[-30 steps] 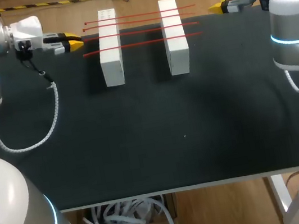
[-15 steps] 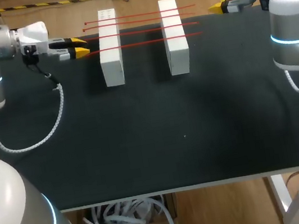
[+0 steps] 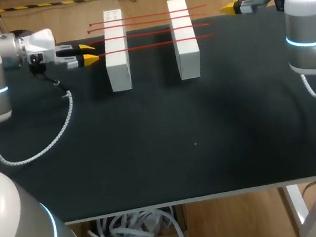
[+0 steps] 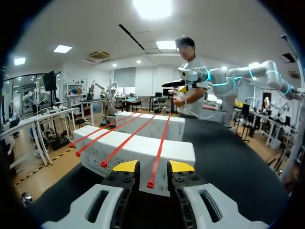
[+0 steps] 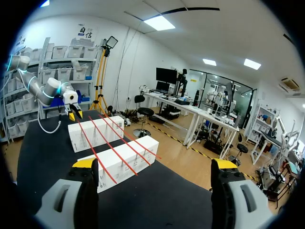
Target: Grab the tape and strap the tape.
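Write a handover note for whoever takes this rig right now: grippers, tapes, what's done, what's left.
Left gripper: open, the near end of the nearest thin red tape between its fingers, not gripped.
Right gripper: open, at the black table's far right edge, clear of the tapes.
It and three more red tapes lie across the left white rectangular block and the right white block.
Done: nothing grabbed. To do: shut on the tape, then strap it.

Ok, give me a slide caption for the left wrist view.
Open left pincer framing the end of a red tape laid across two white blocks.
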`<state>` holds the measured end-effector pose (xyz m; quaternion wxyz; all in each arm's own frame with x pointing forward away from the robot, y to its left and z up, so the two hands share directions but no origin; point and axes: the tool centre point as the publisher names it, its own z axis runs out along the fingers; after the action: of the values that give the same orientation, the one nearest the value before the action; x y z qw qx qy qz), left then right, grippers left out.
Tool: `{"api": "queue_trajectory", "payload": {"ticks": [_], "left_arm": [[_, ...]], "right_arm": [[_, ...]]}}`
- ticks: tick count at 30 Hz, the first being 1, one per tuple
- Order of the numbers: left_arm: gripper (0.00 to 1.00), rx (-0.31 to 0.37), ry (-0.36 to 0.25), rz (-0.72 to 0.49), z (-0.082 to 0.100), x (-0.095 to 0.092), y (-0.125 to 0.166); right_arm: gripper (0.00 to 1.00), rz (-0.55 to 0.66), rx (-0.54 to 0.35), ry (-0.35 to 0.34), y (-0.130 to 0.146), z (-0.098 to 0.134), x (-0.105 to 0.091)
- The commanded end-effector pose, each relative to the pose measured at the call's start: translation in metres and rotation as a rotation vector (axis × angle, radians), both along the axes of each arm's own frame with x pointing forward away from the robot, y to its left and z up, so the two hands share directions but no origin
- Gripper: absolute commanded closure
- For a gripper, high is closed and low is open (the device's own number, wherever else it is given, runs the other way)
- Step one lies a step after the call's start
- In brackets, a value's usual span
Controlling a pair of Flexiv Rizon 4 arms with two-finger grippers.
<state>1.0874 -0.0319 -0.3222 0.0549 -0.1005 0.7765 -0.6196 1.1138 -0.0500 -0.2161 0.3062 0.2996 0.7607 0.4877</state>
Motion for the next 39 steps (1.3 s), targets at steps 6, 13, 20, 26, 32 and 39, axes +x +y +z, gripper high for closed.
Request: {"api": "queue_trajectory", "payload": {"ticks": [6, 13, 20, 26, 32, 39], "left_arm": [[0.72, -0.018, 0.016, -0.029, -0.012, -0.002, 0.01], [0.74, -0.031, 0.023, -0.043, -0.014, -0.003, 0.018], [0.76, -0.041, 0.02, -0.075, -0.012, 0.0, 0.018], [0.75, -0.038, 0.022, -0.094, -0.015, 0.001, 0.016], [0.8, -0.051, 0.021, -0.104, -0.016, 0.002, 0.013], [0.88, -0.05, 0.017, -0.113, -0.016, 0.001, 0.011]], "right_arm": [[0.0, 0.0, 0.0, 0.0, 0.0, 0.0, 0.0], [0.0, 0.0, 0.0, 0.0, 0.0, 0.0, 0.0], [0.0, 0.0, 0.0, 0.0, 0.0, 0.0, 0.0], [0.0, 0.0, 0.0, 0.0, 0.0, 0.0, 0.0], [0.0, 0.0, 0.0, 0.0, 0.0, 0.0, 0.0], [0.0, 0.0, 0.0, 0.0, 0.0, 0.0, 0.0]]}}
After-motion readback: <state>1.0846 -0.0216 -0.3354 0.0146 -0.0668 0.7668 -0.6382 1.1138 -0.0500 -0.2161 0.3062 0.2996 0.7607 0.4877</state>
